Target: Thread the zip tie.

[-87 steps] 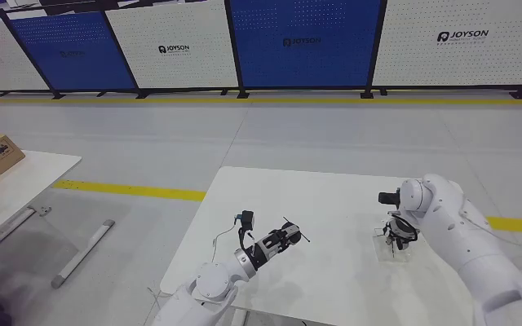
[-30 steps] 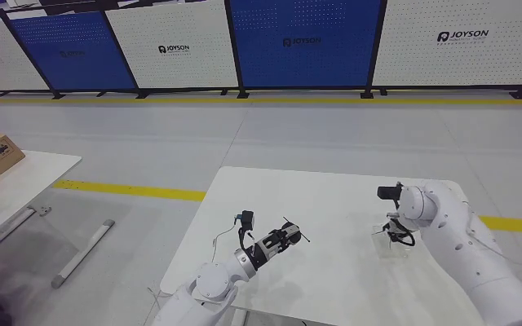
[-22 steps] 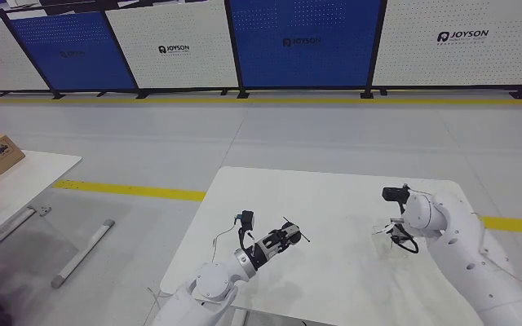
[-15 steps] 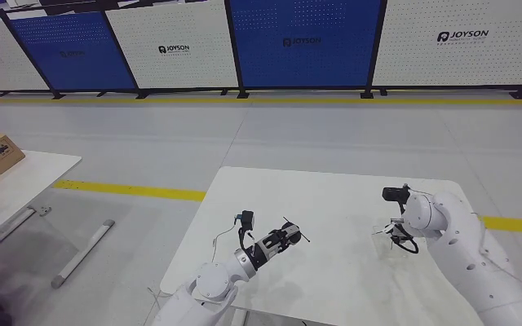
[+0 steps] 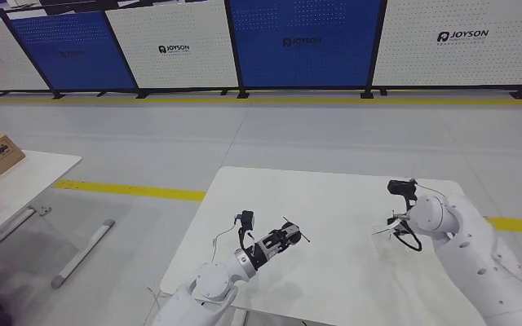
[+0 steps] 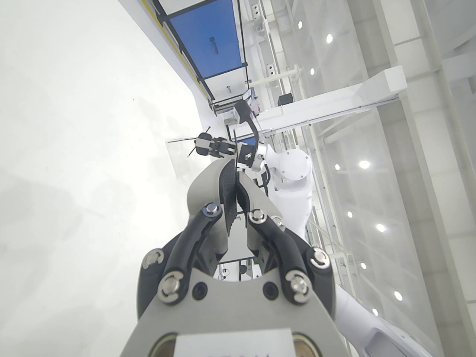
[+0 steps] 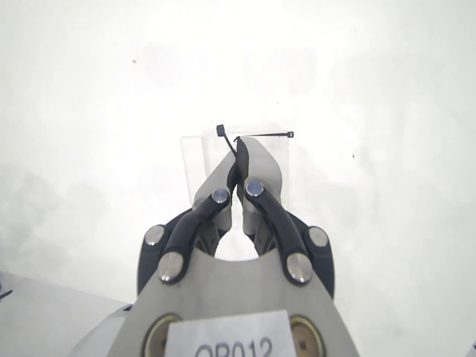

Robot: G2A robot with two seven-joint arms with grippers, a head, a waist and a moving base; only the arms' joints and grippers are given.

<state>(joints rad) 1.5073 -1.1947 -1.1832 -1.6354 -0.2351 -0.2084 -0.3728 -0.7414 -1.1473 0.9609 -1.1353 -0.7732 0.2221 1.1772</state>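
From above, the left gripper [image 5: 291, 233] sits over the near middle of the table [image 5: 326, 204], jaws closed on a black zip tie [image 5: 303, 236] whose strap crosses them, while the right gripper [image 5: 397, 231] hangs well apart to the right above a clear box [image 5: 384, 247]. In the left wrist view the left jaws are pressed together, with the right gripper straight ahead beyond them. In the right wrist view the right jaws clamp a second zip tie [image 7: 227, 141] just short of its head, the strap slanting out of the tips and a loose tie [image 7: 273, 135] at the box just beside.
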